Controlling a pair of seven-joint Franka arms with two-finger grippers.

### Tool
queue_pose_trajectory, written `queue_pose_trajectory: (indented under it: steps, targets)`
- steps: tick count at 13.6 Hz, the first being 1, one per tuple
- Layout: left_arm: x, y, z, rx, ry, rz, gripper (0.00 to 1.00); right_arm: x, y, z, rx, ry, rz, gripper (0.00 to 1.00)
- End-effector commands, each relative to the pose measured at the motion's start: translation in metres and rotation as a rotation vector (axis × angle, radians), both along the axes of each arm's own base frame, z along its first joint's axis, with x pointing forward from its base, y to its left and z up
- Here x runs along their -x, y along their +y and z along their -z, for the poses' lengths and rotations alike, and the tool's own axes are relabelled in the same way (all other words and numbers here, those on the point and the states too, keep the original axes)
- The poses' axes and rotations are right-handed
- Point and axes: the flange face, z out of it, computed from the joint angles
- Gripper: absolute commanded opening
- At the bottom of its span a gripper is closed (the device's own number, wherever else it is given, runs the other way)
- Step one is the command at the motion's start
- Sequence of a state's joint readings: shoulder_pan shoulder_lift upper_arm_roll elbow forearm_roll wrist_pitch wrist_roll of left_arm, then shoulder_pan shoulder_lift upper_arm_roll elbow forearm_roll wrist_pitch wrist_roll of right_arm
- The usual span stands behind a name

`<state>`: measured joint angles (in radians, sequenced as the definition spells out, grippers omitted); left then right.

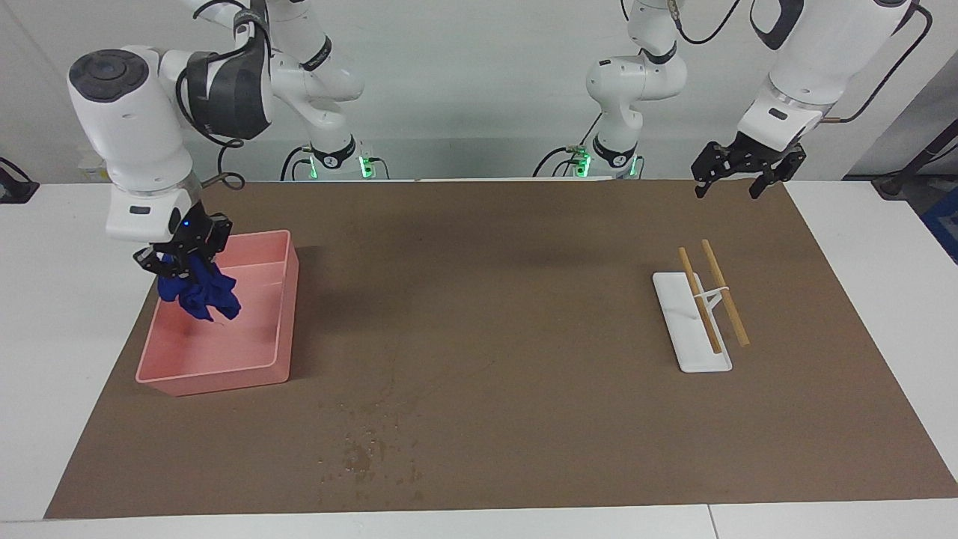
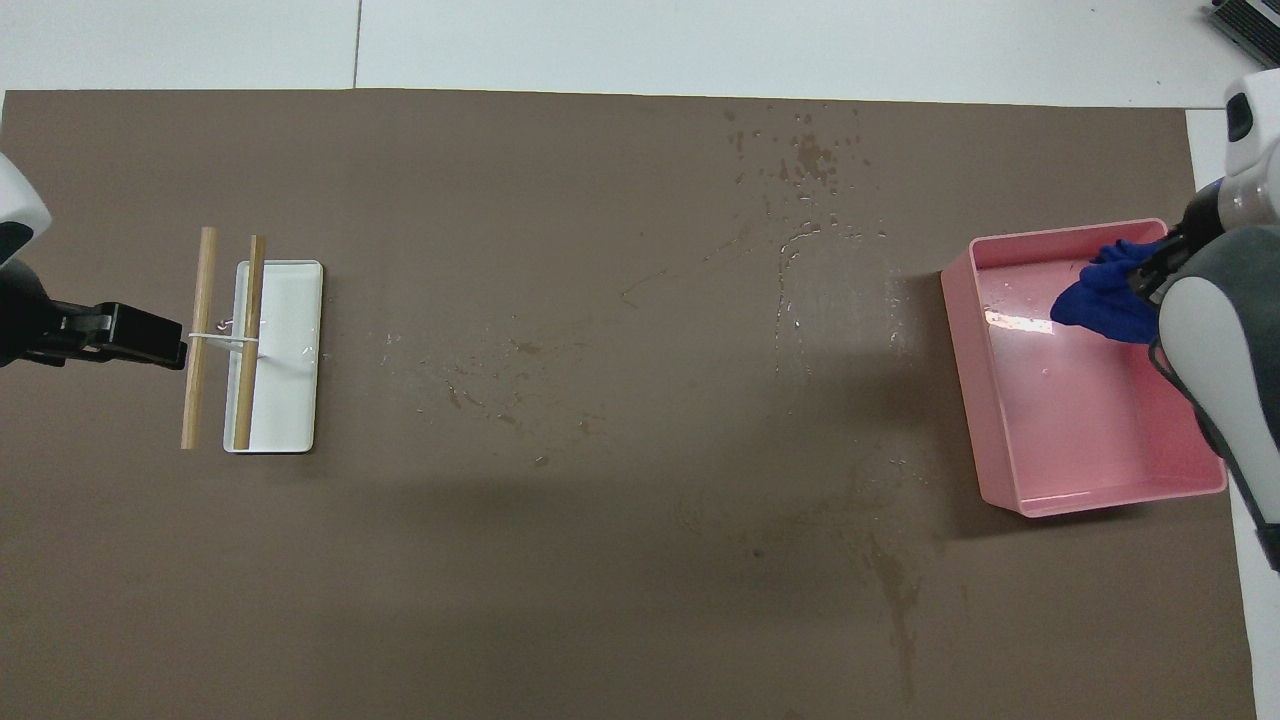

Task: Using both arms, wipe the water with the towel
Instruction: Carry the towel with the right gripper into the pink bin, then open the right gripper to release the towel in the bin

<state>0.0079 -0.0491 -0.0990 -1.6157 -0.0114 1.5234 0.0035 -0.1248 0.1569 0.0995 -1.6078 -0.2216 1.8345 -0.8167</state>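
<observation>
The right gripper (image 1: 182,258) is clamped on a bunched blue towel (image 1: 206,294), which hangs over the pink bin (image 1: 277,314) at the right arm's end of the brown mat (image 1: 524,247). The water (image 1: 367,453), droplets and wet streaks, lies scattered over the middle of the mat. The left gripper (image 1: 737,180), fingers spread and empty, hangs above the mat's edge toward the left arm's end from the bin, over no object, with the white tray (image 1: 685,326) and two wooden sticks (image 1: 724,293) below it.

Right end effector (image 1: 183,258) points down, fingers clamped shut on cloth; left end effector (image 1: 737,180) hangs raised, fingers spread, waiting
</observation>
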Motion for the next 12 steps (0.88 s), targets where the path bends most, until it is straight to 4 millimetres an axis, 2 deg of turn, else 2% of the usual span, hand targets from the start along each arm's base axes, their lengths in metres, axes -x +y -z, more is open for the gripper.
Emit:
queue_pose_trajectory:
  steps: [1, 4, 6, 9, 12]
  targets:
    - [0.003, 0.001, -0.001, 0.012, -0.004, -0.006, 1.00, 0.006, -0.009, 0.004, 0.022, -0.034, -0.083, 1.00]
    - [0.003, 0.001, -0.001, 0.012, -0.004, -0.006, 1.00, 0.007, -0.005, 0.000, 0.010, -0.034, -0.075, 1.00]
    - [0.003, 0.002, -0.001, 0.012, -0.002, -0.007, 1.00, 0.012, 0.004, -0.028, -0.013, -0.052, -0.052, 1.00]
    - [0.003, 0.001, -0.001, 0.012, -0.004, -0.006, 1.00, 0.026, 0.009, -0.090, -0.078, -0.060, 0.181, 1.00]
    - [0.003, 0.001, -0.001, 0.012, -0.004, -0.006, 1.00, 0.039, 0.012, -0.099, -0.098, -0.054, 0.466, 1.00]
